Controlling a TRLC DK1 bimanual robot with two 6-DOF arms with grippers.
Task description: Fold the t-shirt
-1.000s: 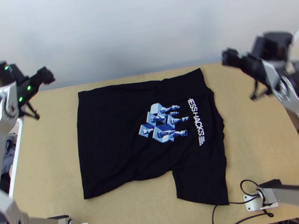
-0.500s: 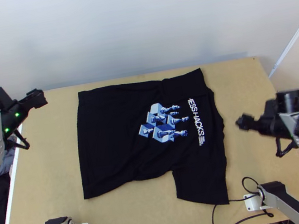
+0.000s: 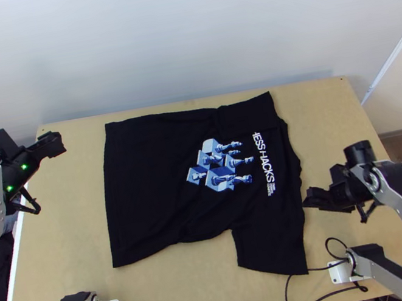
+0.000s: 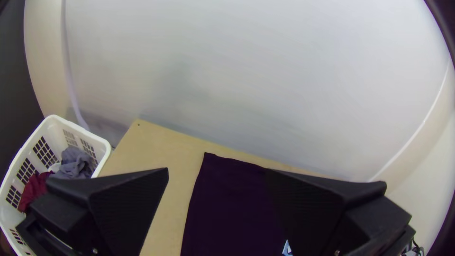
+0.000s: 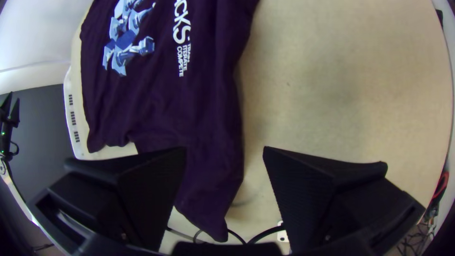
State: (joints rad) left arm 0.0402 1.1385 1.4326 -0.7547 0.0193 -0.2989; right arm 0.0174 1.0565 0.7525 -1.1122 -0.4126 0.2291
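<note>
the t-shirt (image 3: 151, 186) lies on the surface (image 3: 338, 121), the left hand (image 3: 62, 143) to its left, the right hand (image 3: 305, 199) near its right edge; left of the surface, a basket (image 4: 81, 130) with clothes (image 4: 76, 165) in it

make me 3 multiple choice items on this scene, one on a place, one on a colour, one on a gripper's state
1. Where is the basket?
a) in the middle of the table
b) beside the table, at its left side
c) on top of the t-shirt

2. What colours is the chess print on the t-shirt?
a) blue and white
b) red and yellow
c) green and orange

3. What is the state of the right gripper?
a) shut on a sleeve
b) shut on the hem
c) open

Key:
1 b: the left wrist view shows the basket past the table's left edge.
2 a: the top view shows blue blocks and white pieces on black cloth.
3 c: the right wrist view shows a wide gap between its two fingers.
</note>
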